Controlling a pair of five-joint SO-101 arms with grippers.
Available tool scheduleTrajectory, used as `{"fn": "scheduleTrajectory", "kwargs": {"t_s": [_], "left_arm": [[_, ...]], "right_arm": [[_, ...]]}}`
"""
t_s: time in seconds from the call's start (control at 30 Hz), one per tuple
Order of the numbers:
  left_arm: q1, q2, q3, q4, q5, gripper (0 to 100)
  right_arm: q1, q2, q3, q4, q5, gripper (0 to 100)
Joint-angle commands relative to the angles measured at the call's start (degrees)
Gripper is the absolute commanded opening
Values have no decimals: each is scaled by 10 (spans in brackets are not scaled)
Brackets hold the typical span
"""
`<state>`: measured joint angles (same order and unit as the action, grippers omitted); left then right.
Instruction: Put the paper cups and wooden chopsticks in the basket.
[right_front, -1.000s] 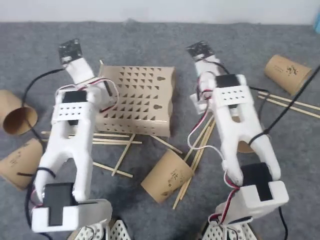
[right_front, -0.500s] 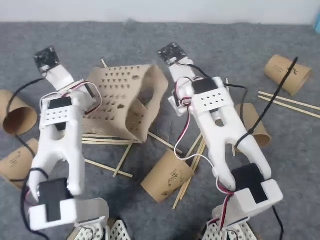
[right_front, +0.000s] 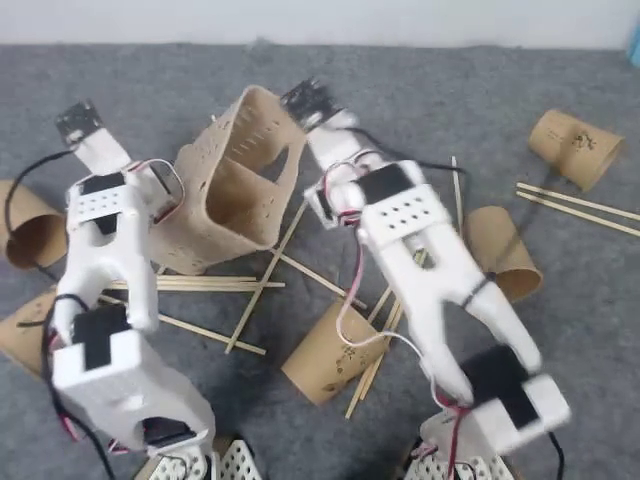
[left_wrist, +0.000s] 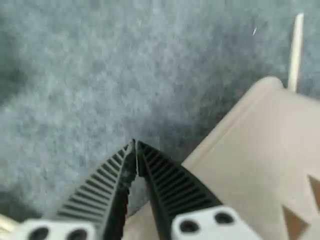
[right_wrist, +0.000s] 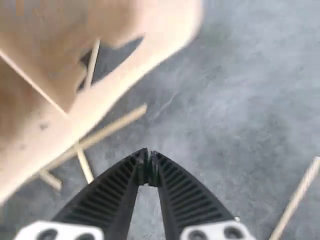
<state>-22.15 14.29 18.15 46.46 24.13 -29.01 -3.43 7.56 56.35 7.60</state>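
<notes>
The perforated cardboard basket (right_front: 235, 180) stands tilted on the grey carpet, its opening facing up and right. My left gripper (left_wrist: 135, 145) is shut with nothing in it, its tips over carpet right beside the basket's wall (left_wrist: 260, 150). My right gripper (right_wrist: 148, 152) is also shut with nothing held, just off the basket's other side (right_wrist: 75, 75), above a chopstick (right_wrist: 100, 132). One paper cup (right_front: 335, 350) lies in the middle on its side. Others lie at the left (right_front: 35, 235), under the right arm (right_front: 500, 250) and at the far right (right_front: 575, 145). Chopsticks (right_front: 200, 283) are scattered below the basket.
A pair of chopsticks (right_front: 570, 205) lies at the right edge, and more chopsticks (right_front: 380, 330) rest beside the middle cup. Another cup (right_front: 25, 320) is partly hidden by the left arm (right_front: 110, 260). Black cables trail over the carpet beside both arms.
The basket went from lying flat, bottom up, to tipped up with its opening showing. Both arms swung left along its sides.
</notes>
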Motion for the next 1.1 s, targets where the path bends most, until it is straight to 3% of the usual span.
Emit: {"fn": "scheduleTrajectory", "kwargs": {"t_s": [0.0,0.17,0.33,0.67,1.07], "left_arm": [[3,1,-10,15,18,10],[3,2,-10,15,18,10],[3,2,-10,15,18,10],[3,2,-10,14,18,10],[5,2,-10,12,17,10]], "right_arm": [[17,-110,-9,-1,-63,83],[15,-152,-9,-7,-207,155],[15,-109,-9,-21,-280,159],[-31,-22,-9,-102,-293,159],[-8,7,-7,-100,-290,159]]}}
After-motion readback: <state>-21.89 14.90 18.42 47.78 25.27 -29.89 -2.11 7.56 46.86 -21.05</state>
